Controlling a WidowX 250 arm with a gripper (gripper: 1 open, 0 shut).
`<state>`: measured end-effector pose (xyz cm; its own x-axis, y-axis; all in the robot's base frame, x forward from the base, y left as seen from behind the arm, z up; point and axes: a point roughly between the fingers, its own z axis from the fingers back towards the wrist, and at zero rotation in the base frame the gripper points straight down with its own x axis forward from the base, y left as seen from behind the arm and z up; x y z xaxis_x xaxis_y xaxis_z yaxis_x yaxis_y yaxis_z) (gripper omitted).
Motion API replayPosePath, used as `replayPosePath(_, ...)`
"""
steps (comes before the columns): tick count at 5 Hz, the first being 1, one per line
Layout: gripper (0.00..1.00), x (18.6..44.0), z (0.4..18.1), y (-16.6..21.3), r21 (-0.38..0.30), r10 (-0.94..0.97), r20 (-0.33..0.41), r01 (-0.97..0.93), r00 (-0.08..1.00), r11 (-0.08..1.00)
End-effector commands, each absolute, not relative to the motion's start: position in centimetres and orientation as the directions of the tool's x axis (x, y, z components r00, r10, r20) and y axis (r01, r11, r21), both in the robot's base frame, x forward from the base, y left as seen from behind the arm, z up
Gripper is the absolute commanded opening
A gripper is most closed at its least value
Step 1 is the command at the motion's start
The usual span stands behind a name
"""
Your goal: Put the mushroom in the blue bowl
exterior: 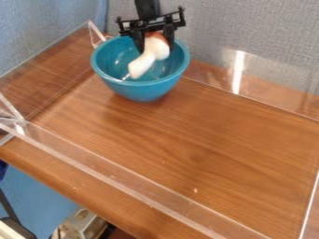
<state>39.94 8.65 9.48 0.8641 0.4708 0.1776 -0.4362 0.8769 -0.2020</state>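
The blue bowl [118,82] stands at the back left of the wooden table, glossy turquoise and deep. My black gripper [155,37] hangs over its far half, pointing steeply down. It is shut on the mushroom [145,60], whose reddish-brown cap sits between the fingers while the cream stem slants down and left into the bowl's opening. Whether the stem touches the bowl's inside I cannot tell.
The wooden table [212,131] is fenced by low clear acrylic walls [237,71] on all sides. A grey-blue backdrop stands behind the bowl. The table's front edge drops off at the lower left.
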Motion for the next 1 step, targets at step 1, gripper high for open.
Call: replayPosePath(1, 0.00, 39.54, 12.04, 9.24, -0.216, 0.425, 0.268, -0.376, 0.865, 0.901)
